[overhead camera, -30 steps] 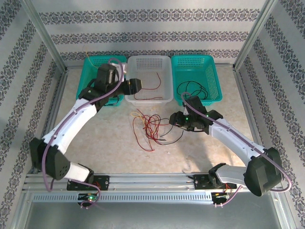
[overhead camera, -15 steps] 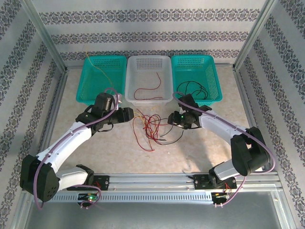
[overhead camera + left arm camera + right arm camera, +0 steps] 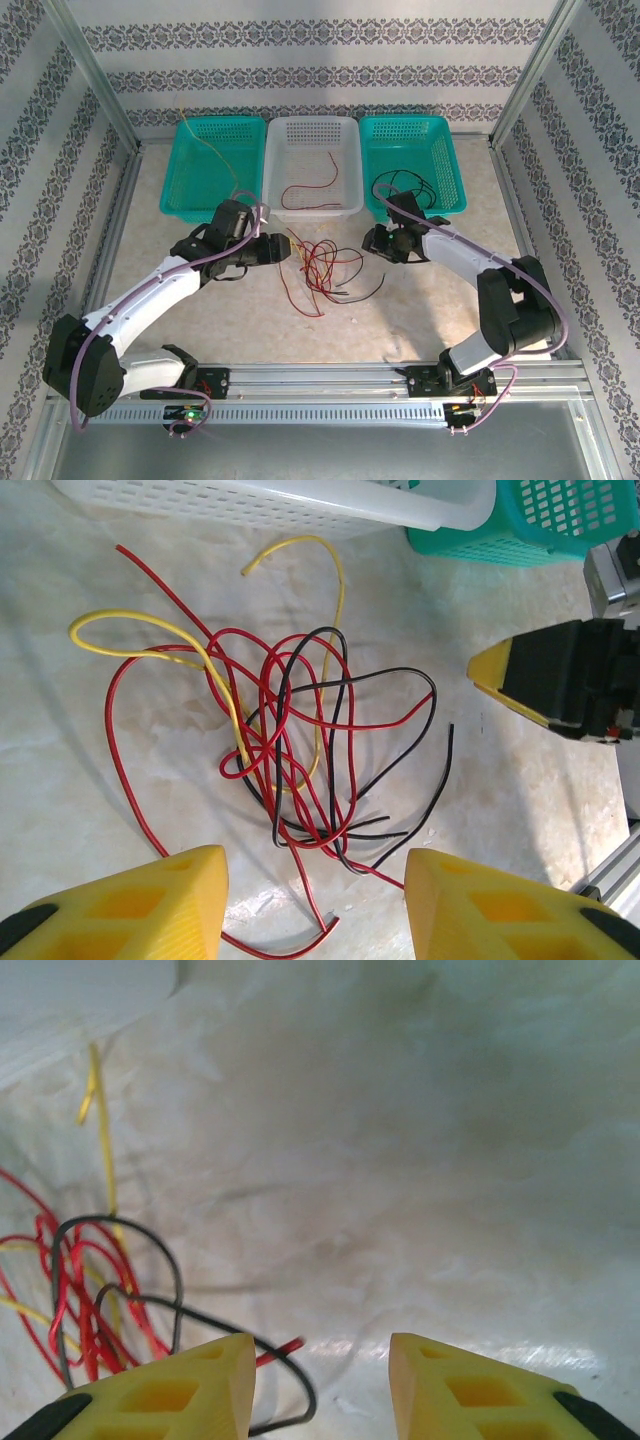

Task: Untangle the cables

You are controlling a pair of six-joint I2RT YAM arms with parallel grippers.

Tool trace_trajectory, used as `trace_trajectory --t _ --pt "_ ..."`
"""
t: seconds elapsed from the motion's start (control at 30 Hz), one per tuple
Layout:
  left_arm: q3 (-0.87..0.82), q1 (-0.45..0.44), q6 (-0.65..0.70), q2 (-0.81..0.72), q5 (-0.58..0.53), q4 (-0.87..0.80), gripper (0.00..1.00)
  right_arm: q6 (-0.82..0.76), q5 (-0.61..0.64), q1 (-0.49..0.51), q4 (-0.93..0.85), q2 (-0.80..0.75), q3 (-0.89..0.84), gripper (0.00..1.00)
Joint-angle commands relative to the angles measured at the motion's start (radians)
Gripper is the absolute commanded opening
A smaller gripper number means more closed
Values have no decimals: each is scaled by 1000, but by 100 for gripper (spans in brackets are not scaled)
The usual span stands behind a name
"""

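The cables (image 3: 320, 268) lie as a tangle of red, yellow and black wires on the table in front of the white basket. In the left wrist view the cables (image 3: 290, 730) spread out just ahead of my yellow fingers (image 3: 150, 900). My left gripper (image 3: 287, 250) stands open at the tangle's left edge, with one red cable end lying on the table between its jaws (image 3: 315, 905). My right gripper (image 3: 368, 240) stands open at the tangle's right side. A black cable loop (image 3: 300, 1385) and a red end lie by its left finger, unclamped (image 3: 320, 1390).
Three baskets stand at the back. The left teal basket (image 3: 190, 190) holds a yellow wire, the white basket (image 3: 345, 205) a red wire (image 3: 310, 185), the right teal basket (image 3: 452, 195) a black wire (image 3: 405, 185). Metal frame rails bound the table.
My left arm came down from over the baskets to the tangle's left edge. My right arm folded in, and its gripper shifted slightly back. Both pairs of jaws narrowed a little.
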Motion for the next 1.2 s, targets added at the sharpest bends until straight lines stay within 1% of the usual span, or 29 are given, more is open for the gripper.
trace_trajectory --t 0.0,0.17,0.27,0.33,0.5,0.73,0.77,0.83,0.9,0.97,1.07,1.13,1.17 --pt "37 -16 -6 -2 -3 19 49 39 14 -3 33 31 5 41" --pt "40 -21 -6 -3 -4 15 50 79 -5 7 82 98 16 42" --pt "43 -24 -4 3 -3 17 50 94 -21 22 118 132 24 45" --pt "45 -24 -1 7 -6 15 49 99 -27 40 120 147 35 46" --pt "39 -25 0 13 -5 18 49 129 -29 84 138 127 14 46" --pt "22 -31 -11 21 -1 38 49 201 -38 101 203 61 -65 46" --pt "21 -34 -12 20 -1 38 49 206 -39 104 213 57 -71 44" --pt "22 -34 -10 20 -2 40 49 211 -41 106 227 60 -72 37" --pt "22 -35 -9 21 -1 38 49 210 -42 106 230 70 -67 25" --pt "21 -37 -9 17 -2 36 49 207 -45 107 234 77 -60 17" --pt "19 -38 -4 12 -5 30 49 203 -48 110 242 70 -59 8" --pt "15 -39 -1 8 -5 27 49 197 -48 112 240 47 -59 0" --pt "15 -39 1 6 -3 26 49 192 -46 115 235 26 -61 0"
